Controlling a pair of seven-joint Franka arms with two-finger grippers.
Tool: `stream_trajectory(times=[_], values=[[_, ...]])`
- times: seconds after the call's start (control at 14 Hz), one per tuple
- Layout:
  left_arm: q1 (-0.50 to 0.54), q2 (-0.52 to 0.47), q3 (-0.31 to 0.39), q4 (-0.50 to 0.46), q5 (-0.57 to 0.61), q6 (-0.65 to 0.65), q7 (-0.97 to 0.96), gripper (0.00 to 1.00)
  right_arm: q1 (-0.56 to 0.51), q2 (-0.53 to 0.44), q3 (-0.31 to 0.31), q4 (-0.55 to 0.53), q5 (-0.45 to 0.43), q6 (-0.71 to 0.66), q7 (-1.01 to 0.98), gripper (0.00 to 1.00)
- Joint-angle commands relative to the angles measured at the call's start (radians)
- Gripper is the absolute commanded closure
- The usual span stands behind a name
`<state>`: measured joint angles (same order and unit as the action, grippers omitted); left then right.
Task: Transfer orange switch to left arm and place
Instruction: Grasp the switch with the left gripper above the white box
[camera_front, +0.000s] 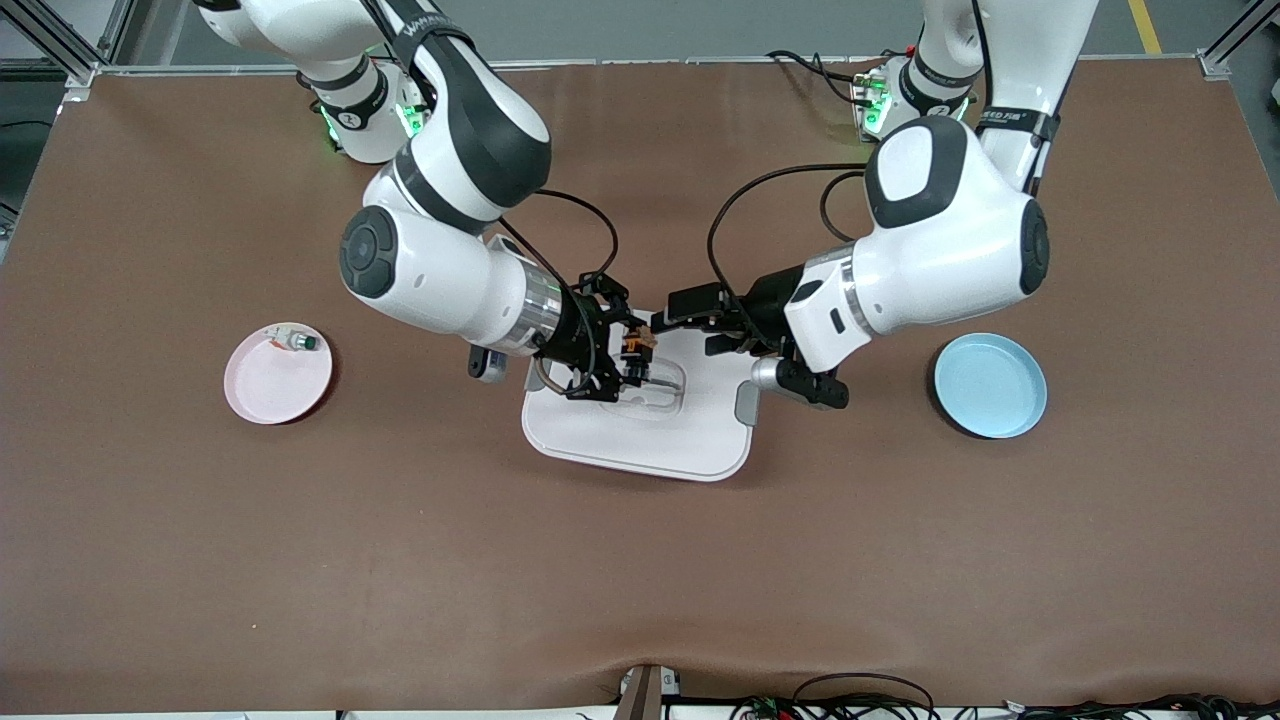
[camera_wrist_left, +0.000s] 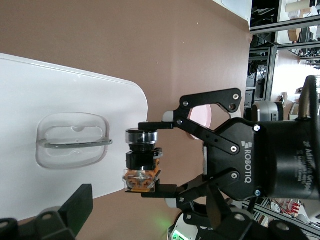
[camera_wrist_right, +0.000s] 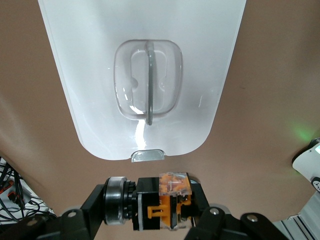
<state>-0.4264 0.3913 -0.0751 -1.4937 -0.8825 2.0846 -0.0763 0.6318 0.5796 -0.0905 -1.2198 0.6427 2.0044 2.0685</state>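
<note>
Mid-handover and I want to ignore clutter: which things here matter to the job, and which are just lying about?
Job:
orange switch, clamped in the right gripper over the box
left gripper, open, beside it

Lying about:
pink plate holding a green-capped part
blue plate

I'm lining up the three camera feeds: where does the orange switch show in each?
Front view: orange switch in the right gripper over the box.
Left wrist view: held between the right gripper's jaws, beside the box lid.
Right wrist view: at the bottom edge, clamped in its own jaws.
Shared landmark: the box's clear handle.
</note>
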Motion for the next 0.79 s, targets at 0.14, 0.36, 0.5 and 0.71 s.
stream_trajectory(times=[0.14,0.36,0.5,0.71], values=[[0.001,0.043,-0.003,0.004,-0.075,0.015,0.145,0.0,0.006,0.032,-0.006,0.085,0.014,-0.01,0.053,1.0],[0.003,0.054,-0.003,0.006,-0.099,0.015,0.171,0.0,0.011,0.036,-0.006,0.098,0.014,-0.003,0.07,1.0],[0.002,0.054,-0.003,0.007,-0.101,0.017,0.17,0.0,0.019,0.036,-0.006,0.106,0.014,0.007,0.078,1.0],[-0.003,0.057,-0.003,0.007,-0.142,0.026,0.179,0.0,0.022,0.036,-0.006,0.106,0.014,0.019,0.078,1.0]])
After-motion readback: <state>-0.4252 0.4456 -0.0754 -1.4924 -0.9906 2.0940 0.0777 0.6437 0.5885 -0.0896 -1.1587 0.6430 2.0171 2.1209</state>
